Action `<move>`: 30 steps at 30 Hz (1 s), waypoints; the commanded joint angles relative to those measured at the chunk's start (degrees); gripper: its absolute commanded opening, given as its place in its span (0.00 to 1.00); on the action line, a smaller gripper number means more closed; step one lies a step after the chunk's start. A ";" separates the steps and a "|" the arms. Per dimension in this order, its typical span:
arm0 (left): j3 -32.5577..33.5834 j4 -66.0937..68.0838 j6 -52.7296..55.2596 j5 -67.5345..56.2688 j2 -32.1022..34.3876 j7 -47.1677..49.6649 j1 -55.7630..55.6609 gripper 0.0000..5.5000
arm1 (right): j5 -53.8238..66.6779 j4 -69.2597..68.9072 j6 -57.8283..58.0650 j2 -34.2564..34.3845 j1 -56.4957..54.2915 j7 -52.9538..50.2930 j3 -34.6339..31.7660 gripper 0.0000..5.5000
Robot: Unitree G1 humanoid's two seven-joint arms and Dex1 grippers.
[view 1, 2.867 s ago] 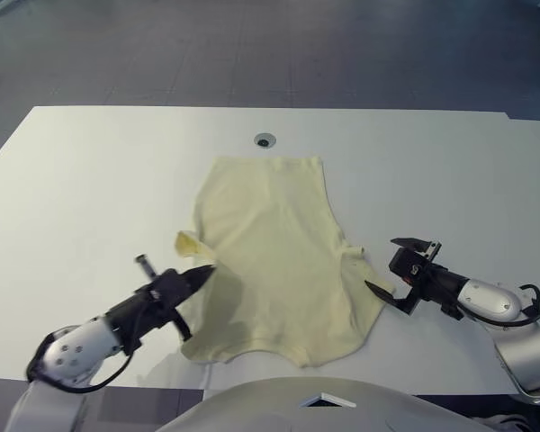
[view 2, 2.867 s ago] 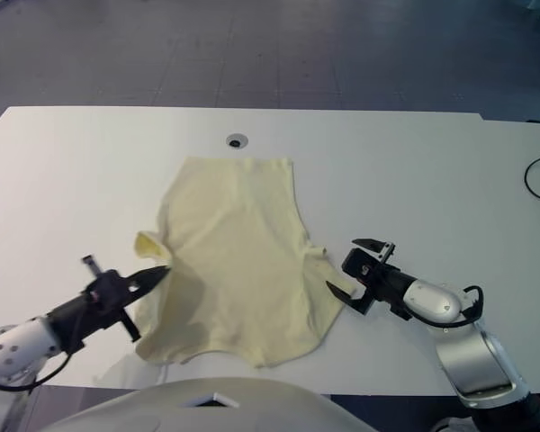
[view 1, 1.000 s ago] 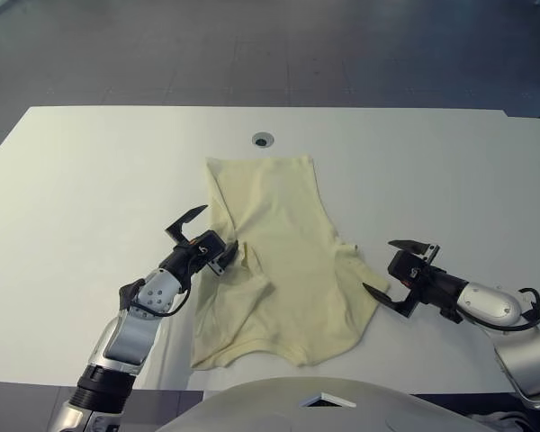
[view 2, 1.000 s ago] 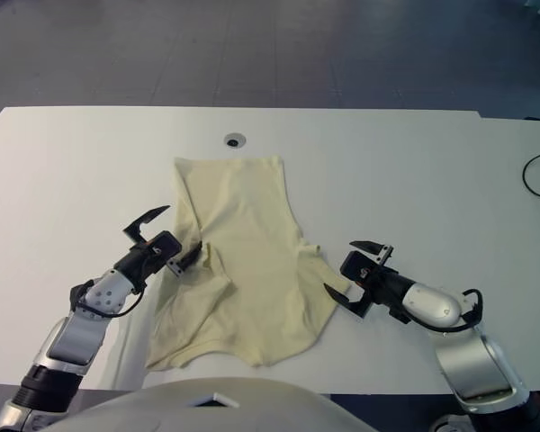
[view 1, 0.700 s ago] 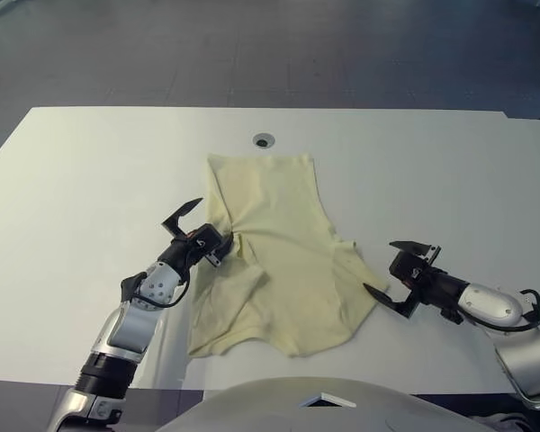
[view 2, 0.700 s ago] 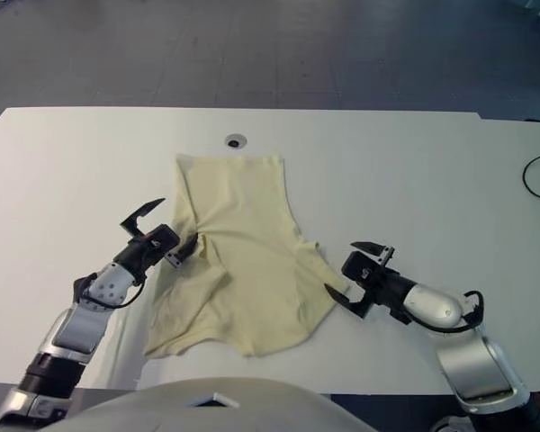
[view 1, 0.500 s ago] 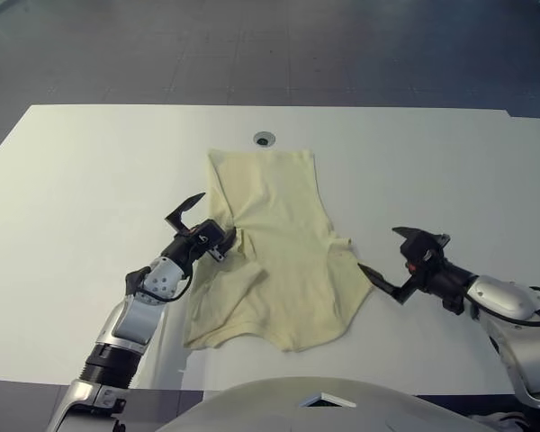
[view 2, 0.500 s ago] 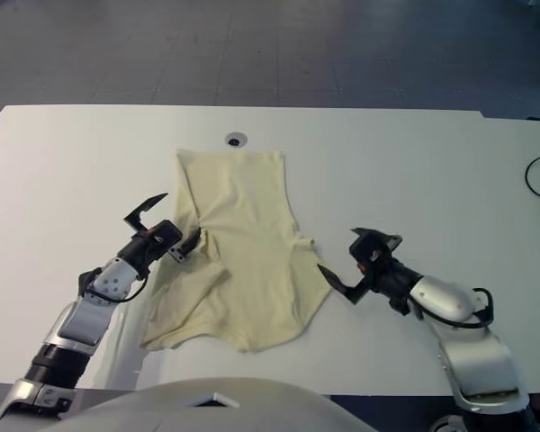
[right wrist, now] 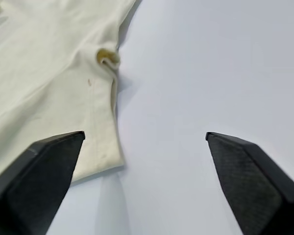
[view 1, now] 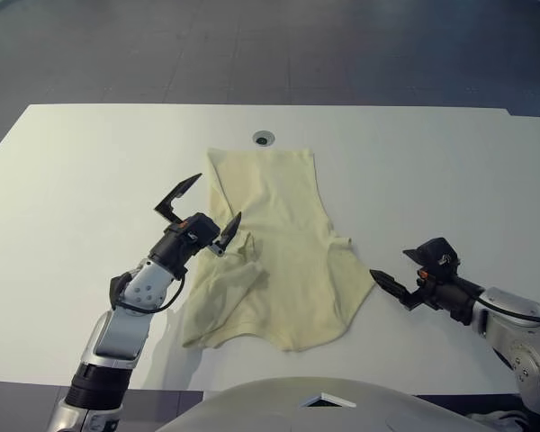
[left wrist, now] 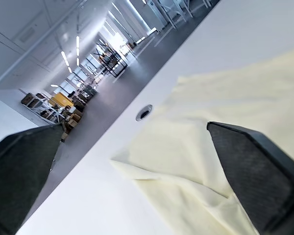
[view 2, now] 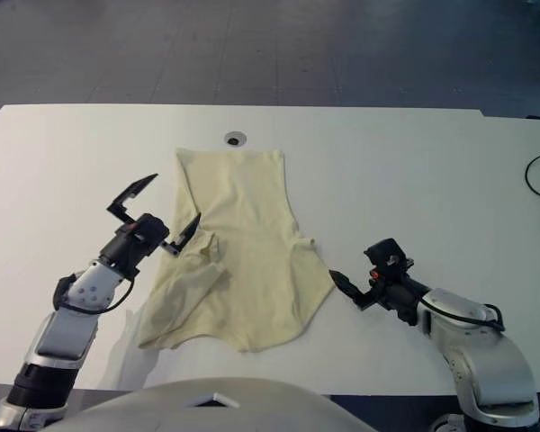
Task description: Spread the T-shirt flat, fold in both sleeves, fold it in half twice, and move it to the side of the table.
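Moved: left gripper [view 1: 220,195] is off the cloth and raised over the shirt's left edge; right gripper [view 1: 391,263] has turned, now just off the right hem; shirt's near hem sits a little farther from the robot

- Shirt [view 1: 283,243]: pale yellow, mid-table [view 1: 90,162], collar end near the robot, far hem close to the cable hole [view 1: 264,138]. Mostly flat, wrinkled along the left
- Left sleeve [view 1: 238,270]: lies folded in over the body, released
- Right sleeve [view 1: 349,247]: broad flat flap at the right edge, not yet folded
- Left gripper: jaws spread wide, holding nothing
- Right gripper: jaws wide apart, empty, low over bare table beside the cloth
- Step in hand, by my reading: sleeve folds, left one done
- Next move likely calls for the right gripper to pinch the right sleeve and lay it across the body
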 commanded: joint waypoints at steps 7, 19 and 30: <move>4.43 -7.34 1.99 -0.76 -0.33 -0.31 5.84 0.98 | 1.30 -0.74 3.13 -1.68 1.25 0.07 3.64 0.53; 5.05 -6.67 1.90 -0.78 -0.41 -0.32 6.33 0.98 | 2.59 -0.14 4.02 -1.57 1.98 -0.29 4.68 0.19; 5.37 -6.35 1.87 -0.71 -0.56 -0.45 6.67 0.98 | 3.28 2.23 2.84 -0.08 -1.50 -0.97 6.94 0.00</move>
